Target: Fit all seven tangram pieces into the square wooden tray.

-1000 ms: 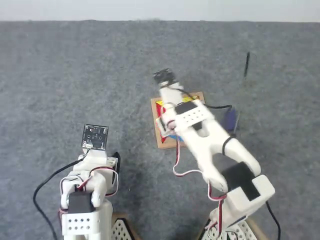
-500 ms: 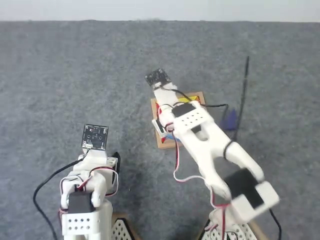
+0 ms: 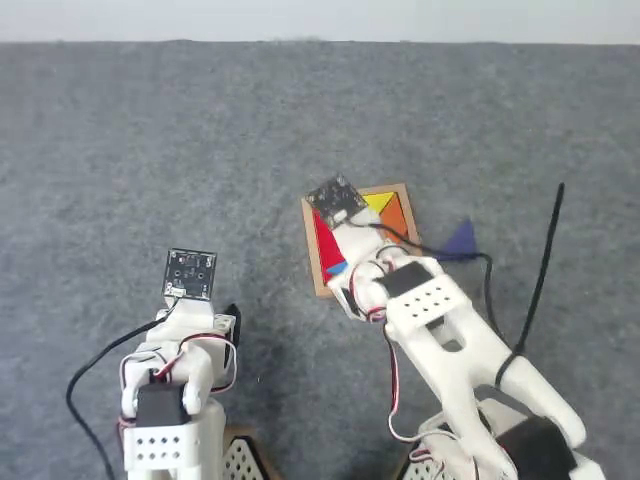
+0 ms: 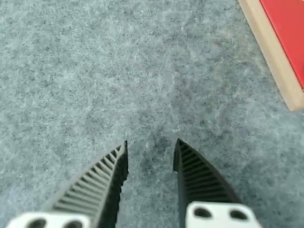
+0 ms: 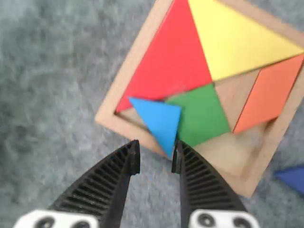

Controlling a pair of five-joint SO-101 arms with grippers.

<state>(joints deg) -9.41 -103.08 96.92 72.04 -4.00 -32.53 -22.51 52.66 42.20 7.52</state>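
Tray edge [image 4: 273, 57] in left wrist view — green piece [image 5: 202, 114] in right.

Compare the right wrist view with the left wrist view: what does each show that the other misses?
Right wrist view: the right gripper, yellow triangle, green square and orange piece in the tray, a blue triangle lying across its rim, a dark blue piece outside. Left wrist view: the left gripper, open over carpet. Both: the tray, the red triangle, carpet.

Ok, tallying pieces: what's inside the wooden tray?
Red triangle, yellow triangle, orange piece and green square lie in the tray; blue triangle overlaps its rim. Beneath it is hidden.
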